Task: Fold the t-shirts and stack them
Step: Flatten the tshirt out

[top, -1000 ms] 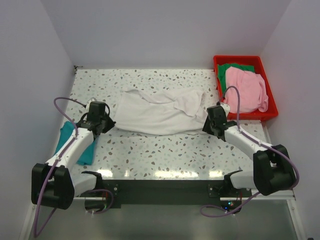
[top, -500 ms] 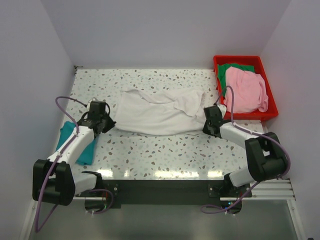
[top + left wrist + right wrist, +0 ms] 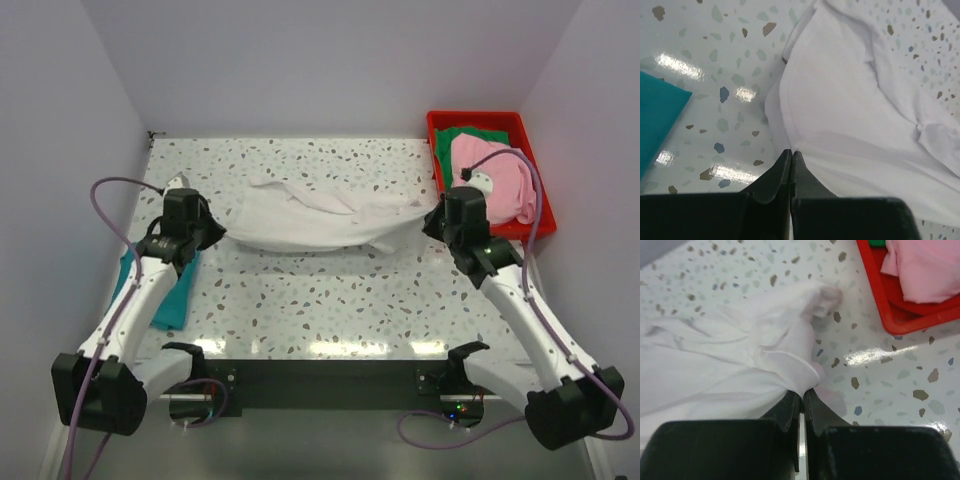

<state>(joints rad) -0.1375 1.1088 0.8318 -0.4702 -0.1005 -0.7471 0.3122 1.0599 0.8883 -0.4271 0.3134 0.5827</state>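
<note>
The off-white t-shirt (image 3: pixel 320 215) lies crumpled across the middle of the table (image 3: pixel 330 300), stretched loosely between the two arms and sagging in wrinkles at its centre. The left gripper (image 3: pixel 791 152) is pressed together on a stitched edge at the shirt's left end. The right gripper (image 3: pixel 802 391) is likewise pinched tight on a bunched fold at its right end. Whether those are hem corners or sleeves is hard to say from the folds, though the left one looks like a hem.

The step in hand seems to be spreading the shirt flat before folding. To do it well, both arms should rise together and draw apart evenly until the wrinkles pull out. Then they should lay the cloth down on the bare middle of the table, without yanking either thin pinch loose.

The teal t-shirt (image 3: pixel 172 298) lies beside the left arm. The red bin (image 3: pixel 480 118), holding the pink t-shirt (image 3: pixel 495 175) and the green t-shirt (image 3: pixel 462 133), sits just beside the right gripper. Keep the cloth clear of both.
</note>
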